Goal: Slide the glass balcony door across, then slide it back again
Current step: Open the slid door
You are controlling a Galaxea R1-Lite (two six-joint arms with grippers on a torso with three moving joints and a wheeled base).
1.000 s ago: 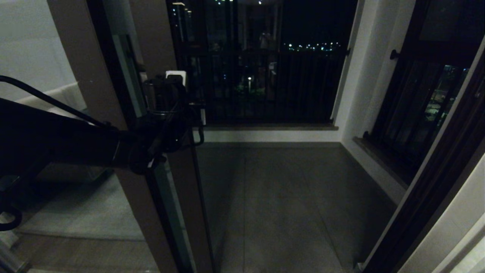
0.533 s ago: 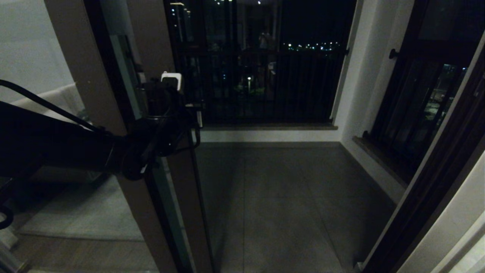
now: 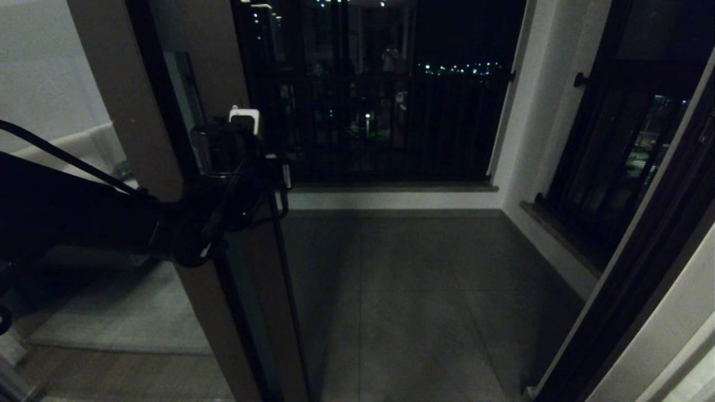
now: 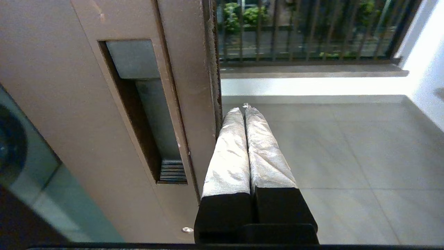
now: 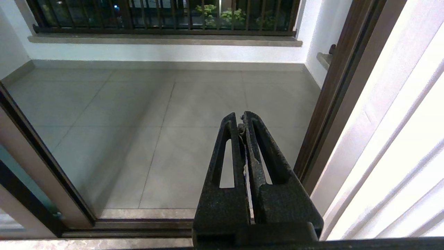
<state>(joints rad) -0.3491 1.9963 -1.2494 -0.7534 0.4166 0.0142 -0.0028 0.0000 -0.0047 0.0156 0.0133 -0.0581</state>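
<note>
The glass balcony door stands at the left of the doorway, its brown stile edging the opening. A recessed handle is sunk into that stile. My left gripper is shut and empty, and its silver-wrapped fingers lie against the stile's outer edge, beside the handle and not in it. The left gripper points out over the balcony floor. My right gripper is shut on nothing, low by the right side of the doorway, out of the head view.
Grey floor tiles lie beyond the doorway, ending at a black railing over a low white wall. A black-barred window is at the right. The dark right door frame and the floor track border the opening.
The door's stile and my left gripper, pressed against its edge, have shifted left together, and the opening onto the balcony has grown wider.
</note>
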